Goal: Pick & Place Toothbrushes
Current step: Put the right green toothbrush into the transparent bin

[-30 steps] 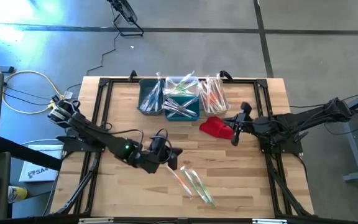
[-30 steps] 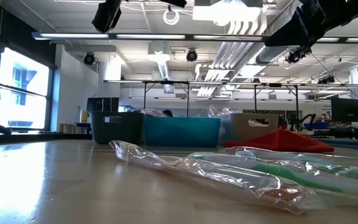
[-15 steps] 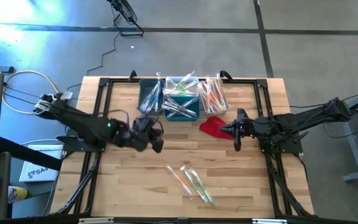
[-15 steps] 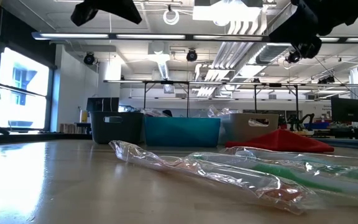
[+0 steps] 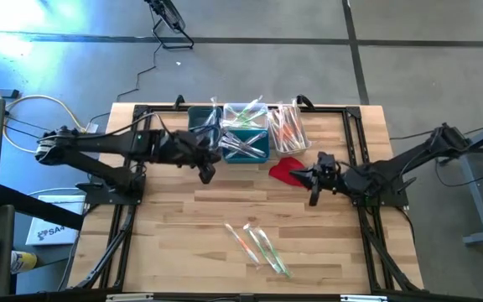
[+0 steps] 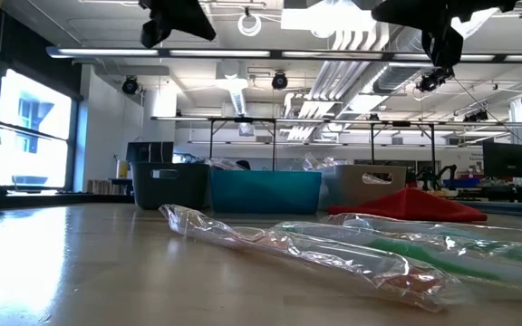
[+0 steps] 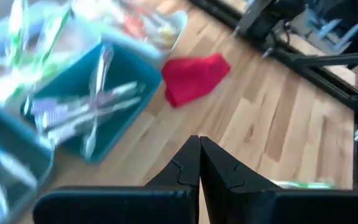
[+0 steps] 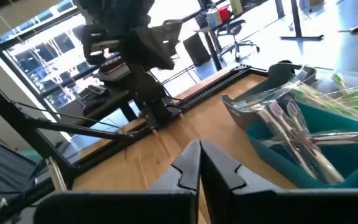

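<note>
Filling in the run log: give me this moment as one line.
left gripper: shut, empty, by teal bin | right gripper: shut, empty, near red cloth | loose toothbrushes: on table

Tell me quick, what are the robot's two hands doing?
Left end effector: closed, holding nothing.
Right end effector: closed, holding nothing.

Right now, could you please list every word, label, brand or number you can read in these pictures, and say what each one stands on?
"SA...": dark letters, cut off by the frame, on a white sheet on the floor left of the table; the rest is hidden.
Toothbrushes in clear wrappers: no print legible.
Bins: no labels visible.
Nothing else readable.
</note>
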You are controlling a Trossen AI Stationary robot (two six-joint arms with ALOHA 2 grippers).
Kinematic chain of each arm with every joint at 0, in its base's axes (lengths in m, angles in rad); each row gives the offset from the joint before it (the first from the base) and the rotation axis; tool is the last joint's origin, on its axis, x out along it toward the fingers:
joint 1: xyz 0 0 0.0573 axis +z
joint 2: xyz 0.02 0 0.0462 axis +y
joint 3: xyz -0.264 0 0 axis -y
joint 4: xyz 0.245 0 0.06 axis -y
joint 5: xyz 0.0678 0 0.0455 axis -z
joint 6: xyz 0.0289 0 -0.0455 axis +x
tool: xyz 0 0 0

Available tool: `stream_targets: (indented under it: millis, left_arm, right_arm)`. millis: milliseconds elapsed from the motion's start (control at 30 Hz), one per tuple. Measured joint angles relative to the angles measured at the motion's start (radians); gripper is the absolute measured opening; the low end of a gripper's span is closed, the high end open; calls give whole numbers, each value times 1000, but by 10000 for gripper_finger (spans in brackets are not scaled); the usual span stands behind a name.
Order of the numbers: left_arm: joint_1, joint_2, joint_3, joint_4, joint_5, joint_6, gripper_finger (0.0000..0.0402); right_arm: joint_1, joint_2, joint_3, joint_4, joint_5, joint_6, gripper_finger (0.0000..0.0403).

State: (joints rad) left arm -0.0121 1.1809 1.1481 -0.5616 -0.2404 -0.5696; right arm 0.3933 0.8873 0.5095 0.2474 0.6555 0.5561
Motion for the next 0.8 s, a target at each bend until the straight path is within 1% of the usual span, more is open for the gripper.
stream_targets:
  millis: [67, 133, 233, 333, 500, 600, 700, 800]
  left_arm:
    - [31, 2, 0, 48, 41, 58, 0]
    - [63, 12, 0, 122, 101, 113, 0]
    - [109, 14, 0, 178, 192, 185, 0]
    - [149, 25, 2, 208, 243, 231, 0]
    - [209, 25, -7, 212, 281, 296, 0]
    - [246, 25, -60, 267, 312, 327, 0]
    - [291, 26, -136, 368, 380, 331, 0]
    - [327, 26, -227, 473, 461, 292, 0]
  right_arm:
    - [26, 40, 0, 45, 36, 1, 3]
    - [54, 84, 0, 93, 74, 1, 3]
    - [96, 150, 3, 180, 122, 1, 3]
    - [134, 211, 44, 192, 178, 1, 3]
    - [164, 304, 155, 136, 232, -3, 3]
    - [167, 358, 222, 78, 259, 16, 3]
    - [162, 406, 275, 1, 262, 93, 3]
    - [154, 460, 329, -106, 252, 218, 3]
